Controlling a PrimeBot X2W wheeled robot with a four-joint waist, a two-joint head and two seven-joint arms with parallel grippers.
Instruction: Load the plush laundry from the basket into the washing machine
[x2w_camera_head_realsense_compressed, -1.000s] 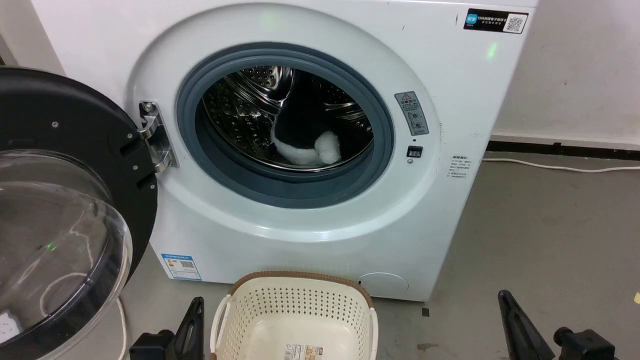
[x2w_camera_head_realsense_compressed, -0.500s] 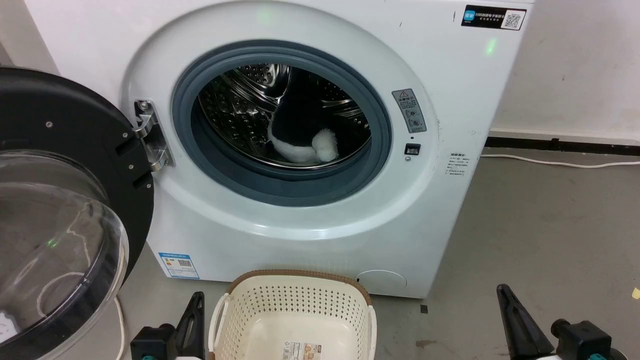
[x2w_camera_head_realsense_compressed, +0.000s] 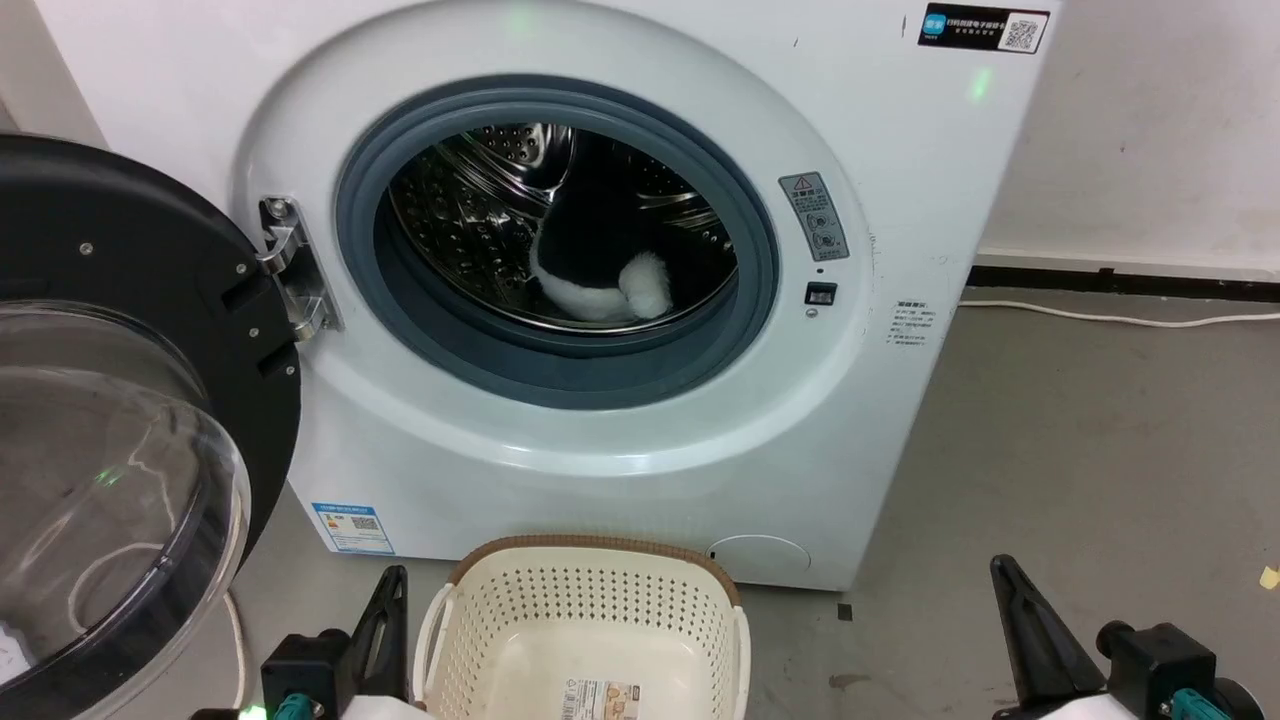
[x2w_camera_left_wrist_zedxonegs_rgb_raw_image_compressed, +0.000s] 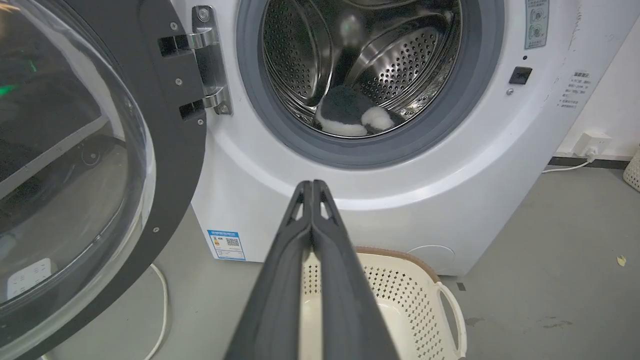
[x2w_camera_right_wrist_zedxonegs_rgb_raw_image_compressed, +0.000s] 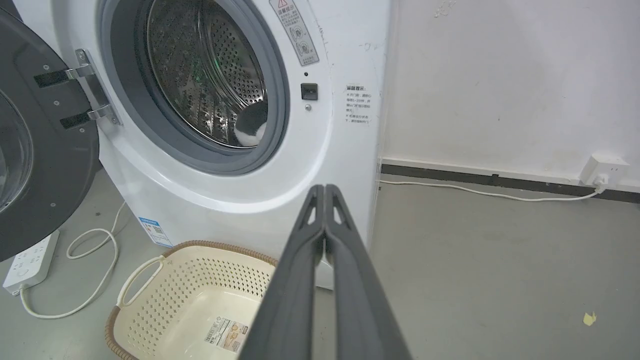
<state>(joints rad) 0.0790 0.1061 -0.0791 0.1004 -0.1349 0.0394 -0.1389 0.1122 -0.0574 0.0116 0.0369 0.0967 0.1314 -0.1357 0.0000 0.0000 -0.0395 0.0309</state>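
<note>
Plush (x2w_camera_head_realsense_compressed: 598, 272) is lying low inside the washer (x2w_camera_head_realsense_compressed: 880, 420), and the basket (x2w_camera_head_realsense_compressed: 600, 547) sits empty in front. The left claw (x2w_camera_left_wrist_zedxonegs_rgb_raw_image_compressed: 312, 185) and right claw (x2w_camera_right_wrist_zedxonegs_rgb_raw_image_compressed: 325, 188) are clenched on nothing, near the basket. I'd just keep arms clear of the door (x2w_camera_head_realsense_compressed: 150, 250). Since a second ago the camera and both arms shifted slightly; plush hasn't budged.

White, grey and black, with one cream basket

The washing machine (x2w_camera_head_realsense_compressed: 900, 200) is white, with a grey rubber ring (x2w_camera_head_realsense_compressed: 560, 385) and a shiny steel drum (x2w_camera_head_realsense_compressed: 465, 230) dotted with holes. The plush laundry (x2w_camera_head_realsense_compressed: 598, 262) is black with white patches. The door (x2w_camera_head_realsense_compressed: 130, 290) is black-framed and clear. The basket (x2w_camera_head_realsense_compressed: 590, 600) is cream, patterned with rows of holes, under a brown woven-look rim (x2w_camera_head_realsense_compressed: 600, 545). The floor (x2w_camera_head_realsense_compressed: 1080, 450) is grey.
</note>
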